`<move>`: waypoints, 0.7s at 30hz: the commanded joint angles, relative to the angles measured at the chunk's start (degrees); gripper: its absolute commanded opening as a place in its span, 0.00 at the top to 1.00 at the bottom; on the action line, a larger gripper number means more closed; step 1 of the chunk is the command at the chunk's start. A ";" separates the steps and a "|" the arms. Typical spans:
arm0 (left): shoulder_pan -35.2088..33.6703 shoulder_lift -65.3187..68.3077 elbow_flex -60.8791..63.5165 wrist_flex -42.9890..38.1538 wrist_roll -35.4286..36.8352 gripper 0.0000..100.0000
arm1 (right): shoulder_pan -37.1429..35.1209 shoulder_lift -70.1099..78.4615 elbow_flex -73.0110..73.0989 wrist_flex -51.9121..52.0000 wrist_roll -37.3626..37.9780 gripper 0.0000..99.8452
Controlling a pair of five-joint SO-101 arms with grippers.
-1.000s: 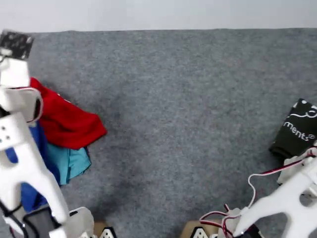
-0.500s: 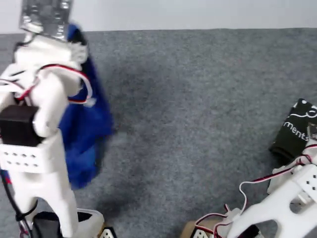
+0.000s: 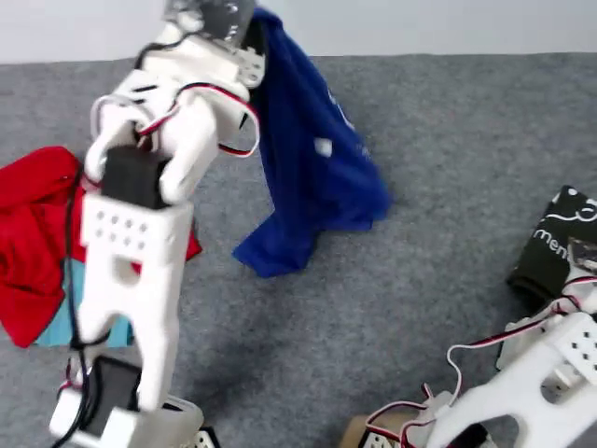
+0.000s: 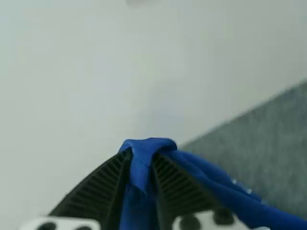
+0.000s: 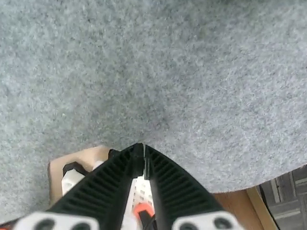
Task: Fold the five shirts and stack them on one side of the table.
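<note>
Left jaws: clenched on a bunched fold of the blue shirt [image 4: 144,155], with a little cloth poking out past the tips.
Right jaws: pressed together with nothing between them, low over the near edge of the grey surface [image 5: 192,72].
Blue shirt [image 3: 312,177]: hangs from the left jaws, held high near the far edge of the surface. Its long axis runs down from there toward the near side, and the lower end lies crumpled on the surface. Collar and sleeves cannot be made out.
Left arm [image 3: 140,233]: raised, crossing in front of the red shirt.
Red shirt [image 3: 33,224]: crumpled at the left side, partly hidden behind the left arm.
Teal shirt [image 3: 56,327]: under the red shirt, showing as a strip at its near edge.
Black shirt [image 3: 550,252]: folded, with white print, at the right side. It is cut off by the frame and partly covered by the right arm [image 3: 532,383].
</note>
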 commanded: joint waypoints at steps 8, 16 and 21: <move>-8.97 22.24 -1.80 26.55 -8.97 1.00 | -18.07 -0.92 -0.35 0.48 0.35 0.99; -17.41 33.23 -1.80 26.81 -8.97 1.00 | -39.16 -0.92 -0.35 -6.81 -1.14 0.99; -20.48 34.20 -1.80 26.73 -11.43 0.99 | -48.66 1.54 -0.79 -13.05 -4.22 0.99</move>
